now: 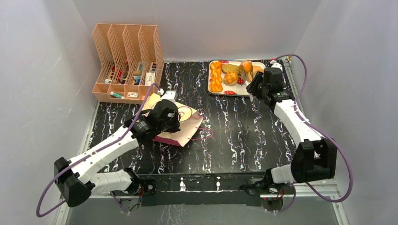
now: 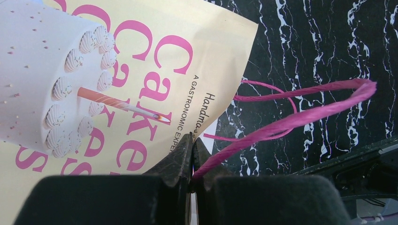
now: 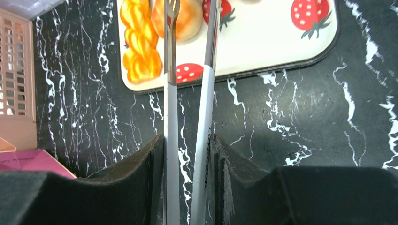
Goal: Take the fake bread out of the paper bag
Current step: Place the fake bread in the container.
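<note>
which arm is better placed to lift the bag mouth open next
Left. The left hand is shut on the paper bag's cord handle at the bag's edge. The right hand is clamped on tongs reaching over the tray, well away from the bag.

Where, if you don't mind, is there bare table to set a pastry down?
Bare black marble table lies between the cream paper bag and the strawberry-print tray, down to the near edge. Crowded: far corners, peach file rack and tray.

cream-and-pink paper bag [image 2: 220, 47], strawberry-print tray [image 3: 263, 42]
</note>
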